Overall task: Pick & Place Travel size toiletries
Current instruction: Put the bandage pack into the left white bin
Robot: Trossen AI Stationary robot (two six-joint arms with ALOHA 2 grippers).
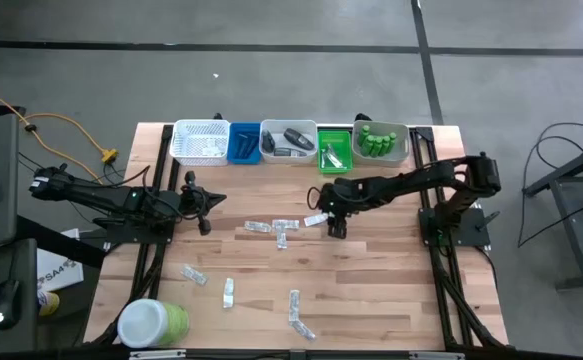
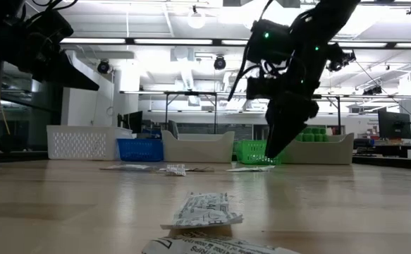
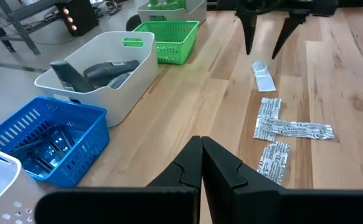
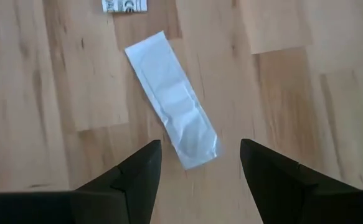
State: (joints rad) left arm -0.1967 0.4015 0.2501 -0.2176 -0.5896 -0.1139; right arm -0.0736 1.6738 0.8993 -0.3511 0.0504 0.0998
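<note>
Hovering over the light wooden tabletop (image 4: 56, 93), right gripper (image 4: 200, 163) with jaws wide; flat clear-silvery sachet (image 4: 172, 99) lying just ahead of them, long axis slanted across the gap, near end between the fingertips (image 4: 147, 155). Printed sachet (image 4: 124, 5) beyond, cut off. Left gripper (image 3: 201, 149) well apart, jaws closed, empty.

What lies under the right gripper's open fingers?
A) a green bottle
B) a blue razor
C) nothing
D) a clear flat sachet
D: the right wrist view shows the clear flat sachet on the wood, just ahead of the open right gripper.
</note>
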